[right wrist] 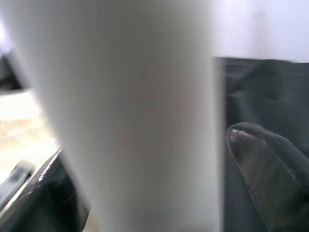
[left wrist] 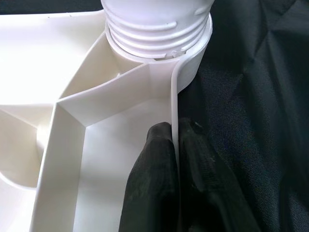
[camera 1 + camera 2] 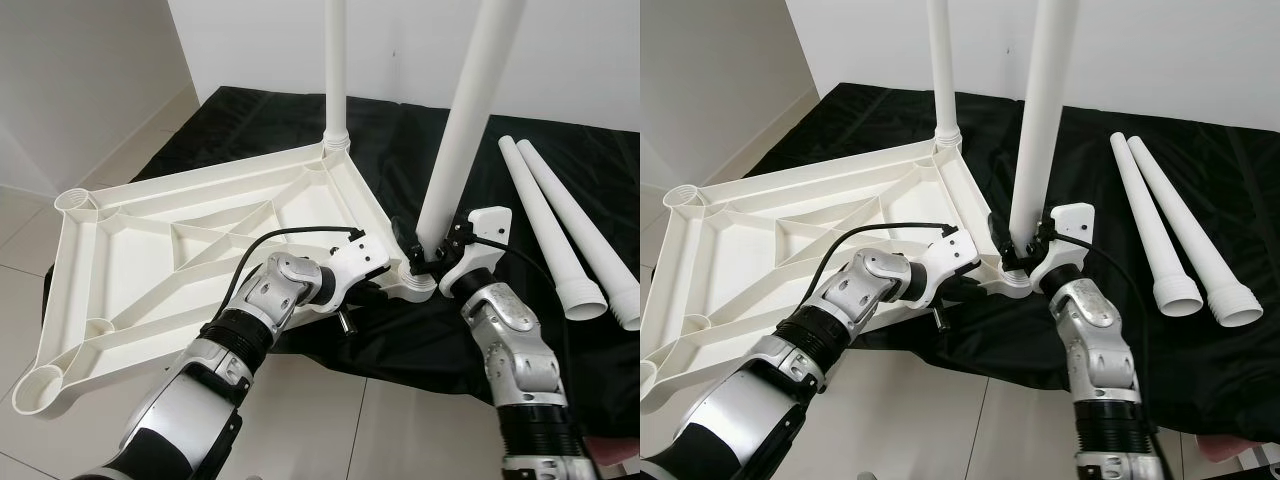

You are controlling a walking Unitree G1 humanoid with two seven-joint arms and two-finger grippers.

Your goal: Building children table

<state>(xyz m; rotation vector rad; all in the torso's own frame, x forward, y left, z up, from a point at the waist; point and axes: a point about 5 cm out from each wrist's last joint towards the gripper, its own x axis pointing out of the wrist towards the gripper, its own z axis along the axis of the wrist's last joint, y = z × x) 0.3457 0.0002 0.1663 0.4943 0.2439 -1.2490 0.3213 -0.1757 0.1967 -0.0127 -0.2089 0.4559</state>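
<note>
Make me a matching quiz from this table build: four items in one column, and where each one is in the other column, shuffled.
1. left gripper
2. right gripper
3. loose legs
4. tabletop

A. lying on the black cloth
B. upside down, partly jutting past the table's edge
C. clamped on the tabletop's rim
D. around the near upright leg

Pairs: 1-C, 2-D, 3-A, 4-B

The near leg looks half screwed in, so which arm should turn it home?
Right. The right gripper already straddles that leg just above its socket, while the left gripper pinches the tabletop rim, steadying it.
</note>
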